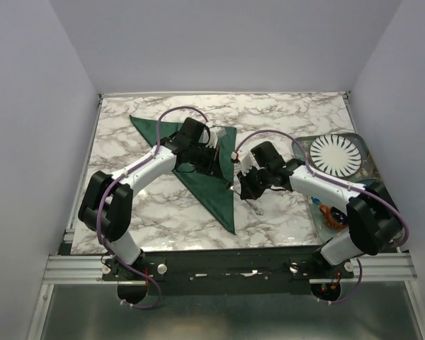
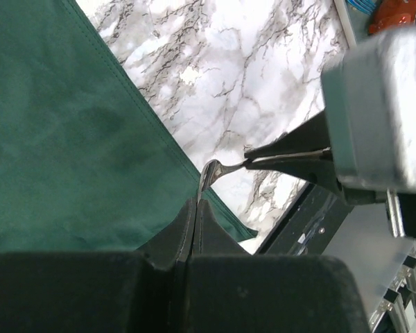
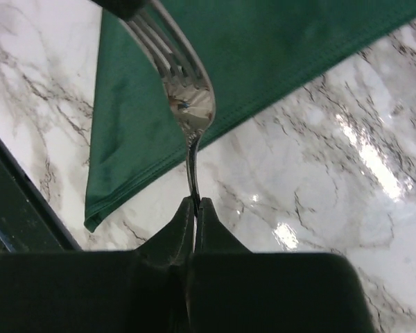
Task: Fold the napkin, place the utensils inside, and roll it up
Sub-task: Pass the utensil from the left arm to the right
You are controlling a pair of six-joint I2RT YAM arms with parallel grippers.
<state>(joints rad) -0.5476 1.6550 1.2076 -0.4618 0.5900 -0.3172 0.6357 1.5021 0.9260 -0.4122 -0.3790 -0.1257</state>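
**Fork [image 3: 191,104], silver, shared between two grippers at edge of napkin [image 1: 207,195]**

Item: slim metal fork, apparently held clear of the tabletop [image 1: 283,113] at the napkin's right edge, tines toward the napkin.
Handling: probably stiff, light and slick. The thin handle could pivot in a pinch, so mid-handle with the flat faces against the pads looks the safest hold.
Right gripper [image 3: 195,202]: jaws pinching the handle just below the neck.
Left gripper [image 2: 196,205]: jaws pressed together, apparently nipping the tine tips.
Napkin: dark green cloth, folded to a triangle, lying flat. Soft and limp, likely to drag or wrinkle; best taken by a corner or hem.
Surface: glossy marble-pattern tabletop, probably offering the cloth little grip.
Right of the napkin, well apart: teal dish [image 1: 302,150] carrying a white fluted disc [image 1: 334,154].
Room: plain white walls [image 1: 227,42] enclosing the tabletop.
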